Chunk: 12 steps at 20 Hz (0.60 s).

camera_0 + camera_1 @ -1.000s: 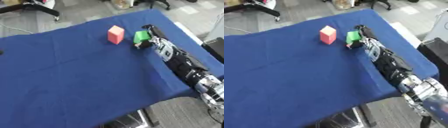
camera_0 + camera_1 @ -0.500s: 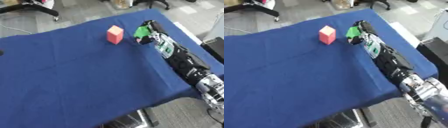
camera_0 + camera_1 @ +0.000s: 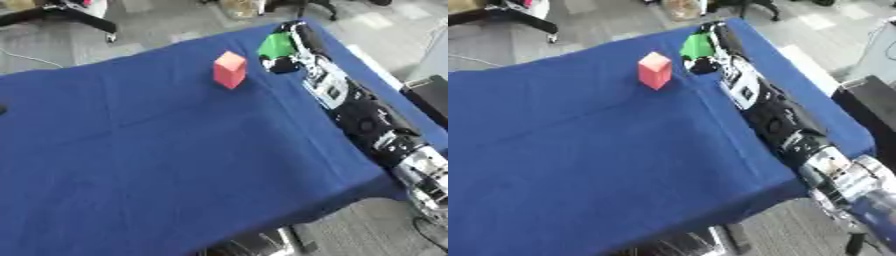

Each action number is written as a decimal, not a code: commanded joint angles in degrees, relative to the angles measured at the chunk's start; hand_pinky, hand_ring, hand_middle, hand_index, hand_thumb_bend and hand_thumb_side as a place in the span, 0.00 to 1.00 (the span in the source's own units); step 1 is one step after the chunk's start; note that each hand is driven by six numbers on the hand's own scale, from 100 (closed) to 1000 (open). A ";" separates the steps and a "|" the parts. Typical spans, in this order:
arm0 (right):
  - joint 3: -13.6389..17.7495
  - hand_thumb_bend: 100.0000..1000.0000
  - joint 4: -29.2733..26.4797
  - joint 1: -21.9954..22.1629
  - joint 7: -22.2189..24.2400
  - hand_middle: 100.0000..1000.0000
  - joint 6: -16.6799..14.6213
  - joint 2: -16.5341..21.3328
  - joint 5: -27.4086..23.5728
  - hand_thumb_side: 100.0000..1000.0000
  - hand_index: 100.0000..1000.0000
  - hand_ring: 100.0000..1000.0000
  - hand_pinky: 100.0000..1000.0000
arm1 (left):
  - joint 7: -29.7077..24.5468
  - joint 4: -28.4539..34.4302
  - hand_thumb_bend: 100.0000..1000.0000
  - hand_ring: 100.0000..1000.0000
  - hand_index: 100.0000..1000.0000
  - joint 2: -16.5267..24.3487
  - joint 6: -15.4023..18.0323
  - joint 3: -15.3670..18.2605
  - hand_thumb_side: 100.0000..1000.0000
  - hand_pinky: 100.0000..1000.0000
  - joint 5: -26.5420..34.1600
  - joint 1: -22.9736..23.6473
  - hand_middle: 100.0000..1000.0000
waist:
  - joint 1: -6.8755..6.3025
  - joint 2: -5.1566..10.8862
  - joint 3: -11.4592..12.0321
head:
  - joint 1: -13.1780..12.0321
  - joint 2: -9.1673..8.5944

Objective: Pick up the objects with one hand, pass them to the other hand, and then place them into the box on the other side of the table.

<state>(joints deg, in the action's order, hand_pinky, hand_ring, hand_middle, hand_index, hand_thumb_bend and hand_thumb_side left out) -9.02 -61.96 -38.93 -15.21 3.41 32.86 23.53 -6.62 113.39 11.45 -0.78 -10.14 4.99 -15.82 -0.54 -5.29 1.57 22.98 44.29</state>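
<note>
table: a surface covered by a blue cloth (image 3: 175, 160) is shown, lying askew in both eye views, with its far right corner near the top of the pictures and its near edge at the bottom.
right arm: a black and silver arm is seen entering from the lower right and stretching along the right side of the cloth toward the far right corner.
right hand: the right hand (image 3: 293, 47) is shown at the far right of the cloth, with its fingers and thumb curled round the green block; a dark fingertip is visible just below the block on its near side.
green block: the green block (image 3: 276, 45) is held in the right hand near the far right corner; it is lifted clear of the cloth.
pink block: a pink block (image 3: 229, 70) is seen standing upright on the cloth, to the left of the green block and slightly nearer, apart from the hand and untouched.
left hand: only a dark fingertip of it is shown, at the left edge of the left eye view.
box: none is visible in either view.
surroundings: grey floor is seen beyond the far edge of the cloth; a black chair base (image 3: 61, 10) is shown at the far left, and a dark object (image 3: 868, 107) stands off the table at the right edge.
</note>
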 commanded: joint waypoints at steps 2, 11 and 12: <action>-2.36 0.18 -6.52 -2.65 -0.96 0.52 -0.73 1.27 -1.63 0.00 0.54 0.54 0.29 | 0.58 0.72 0.12 0.57 0.79 -0.26 -1.59 -0.31 0.89 0.89 0.88 0.41 0.53 | 0.33 1.26 0.30 | -0.51 -0.17; -9.45 0.15 -19.37 -8.91 1.55 0.52 -8.38 -3.17 -5.44 0.00 0.56 0.53 0.32 | 2.57 -4.97 0.05 0.57 0.78 -1.21 -5.12 -2.78 0.94 0.89 3.77 1.37 0.53 | 0.59 1.59 -0.63 | -4.51 -0.17; -10.04 0.15 -20.83 -9.14 2.41 0.52 -9.28 -3.89 -5.77 0.00 0.56 0.53 0.32 | 2.61 -5.60 0.05 0.57 0.78 -1.34 -5.24 -3.15 0.94 0.89 3.74 1.30 0.53 | 0.62 1.62 -0.72 | -4.90 -0.17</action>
<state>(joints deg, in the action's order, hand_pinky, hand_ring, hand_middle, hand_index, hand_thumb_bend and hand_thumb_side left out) -18.66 -80.12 -46.65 -13.52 -4.72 28.94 18.34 -4.15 107.90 10.19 -5.67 -12.82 8.33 -14.03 -0.02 -4.68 0.91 18.68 44.29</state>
